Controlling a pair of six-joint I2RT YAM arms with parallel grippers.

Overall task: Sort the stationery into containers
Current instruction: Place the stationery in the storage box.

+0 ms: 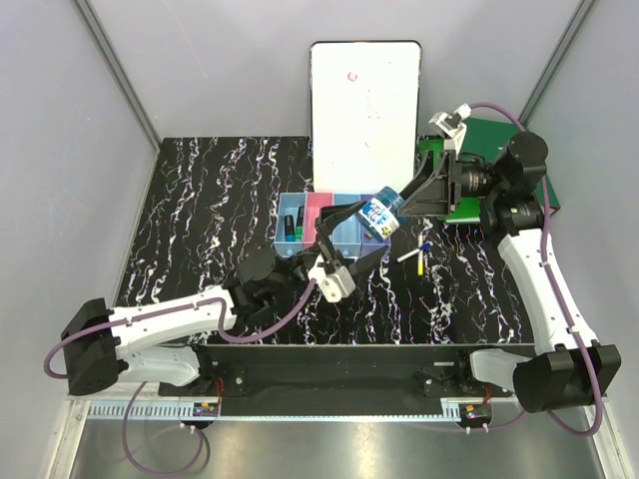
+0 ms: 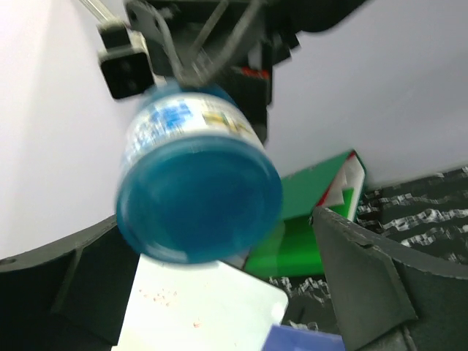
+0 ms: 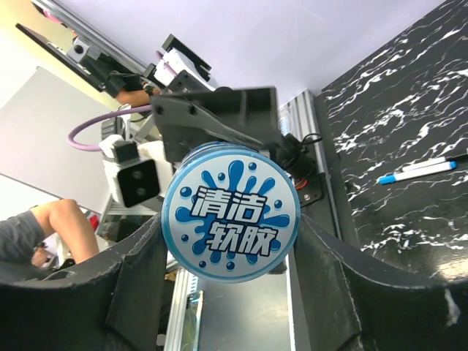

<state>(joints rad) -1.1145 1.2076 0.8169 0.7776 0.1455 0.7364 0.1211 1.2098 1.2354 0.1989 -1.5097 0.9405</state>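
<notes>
Bins (image 1: 318, 208) before board (image 1: 364, 110), pens (image 1: 417, 257) right of bins, binder (image 1: 494, 132) behind pens.

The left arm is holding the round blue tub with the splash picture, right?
Not quite. The right gripper is holding the round blue tub with the splash picture; the left gripper is open nearby. The top external view shows it.

The round blue tub (image 1: 380, 213), its lid printed with a splash and white lettering, hung tilted in the air over the right end of the row of four joined bins (image 1: 319, 205), pinched in the right gripper (image 1: 389, 210). The green-black marker (image 1: 291, 226) lay in the leftmost light-blue bin. Two slim white pens (image 1: 414, 255), one blue-ended and one yellow-tipped, sat together on the black marbled table (image 1: 200, 220) just right of the row.
</notes>
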